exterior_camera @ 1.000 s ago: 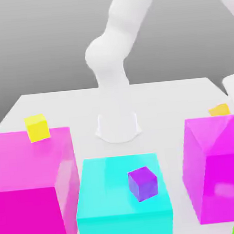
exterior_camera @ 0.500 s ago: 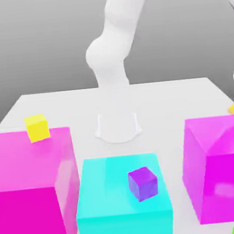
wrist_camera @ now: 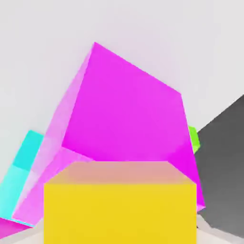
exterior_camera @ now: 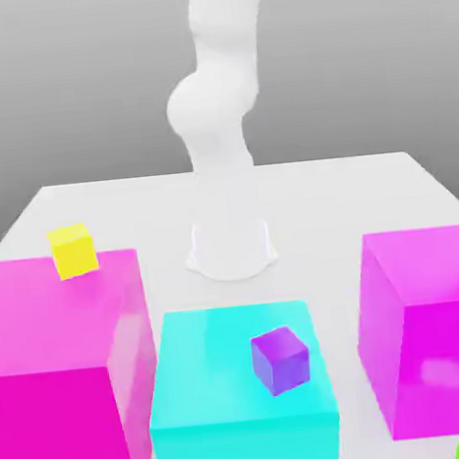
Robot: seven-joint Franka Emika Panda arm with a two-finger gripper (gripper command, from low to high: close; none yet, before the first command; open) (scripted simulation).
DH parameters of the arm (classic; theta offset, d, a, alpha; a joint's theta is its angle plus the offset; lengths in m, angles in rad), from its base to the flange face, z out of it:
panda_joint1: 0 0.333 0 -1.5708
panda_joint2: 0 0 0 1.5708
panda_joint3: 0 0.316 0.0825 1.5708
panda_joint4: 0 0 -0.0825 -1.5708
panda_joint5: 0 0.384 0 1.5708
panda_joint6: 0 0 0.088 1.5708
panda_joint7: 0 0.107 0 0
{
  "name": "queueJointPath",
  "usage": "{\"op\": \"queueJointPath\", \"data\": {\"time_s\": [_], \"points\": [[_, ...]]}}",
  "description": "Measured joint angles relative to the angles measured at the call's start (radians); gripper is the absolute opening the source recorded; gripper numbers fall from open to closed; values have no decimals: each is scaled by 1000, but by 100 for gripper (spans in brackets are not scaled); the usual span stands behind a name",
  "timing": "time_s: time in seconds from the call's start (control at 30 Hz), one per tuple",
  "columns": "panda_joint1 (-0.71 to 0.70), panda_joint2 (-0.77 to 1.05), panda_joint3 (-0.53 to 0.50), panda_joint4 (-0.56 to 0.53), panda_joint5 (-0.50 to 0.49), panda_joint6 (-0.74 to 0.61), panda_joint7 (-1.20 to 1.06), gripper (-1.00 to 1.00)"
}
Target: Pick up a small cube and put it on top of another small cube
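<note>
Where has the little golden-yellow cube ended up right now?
In the hand view the golden-yellow cube sits right up against the camera, held in the shut gripper, with a big magenta block beyond it.

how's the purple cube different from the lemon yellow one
The purple cube sits on the low cyan block, turned askew to its edges. The lemon-yellow cube sits higher, on the tall magenta block, at its far edge. Colours differ. Both are small, plain and resting untouched.

A white table (exterior_camera: 122,199) carries two magenta blocks (exterior_camera: 59,368), a cyan block (exterior_camera: 239,390) and the arm's base (exterior_camera: 231,248).
</note>
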Motion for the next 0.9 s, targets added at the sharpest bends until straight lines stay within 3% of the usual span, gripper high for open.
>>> {"op": "queueJointPath", "data": {"time_s": [0.47,0.9], "points": [[-141,-255,-76,-46,-110,186,105,-100],[-282,-308,-342,-331,92,448,-387,-100]]}}
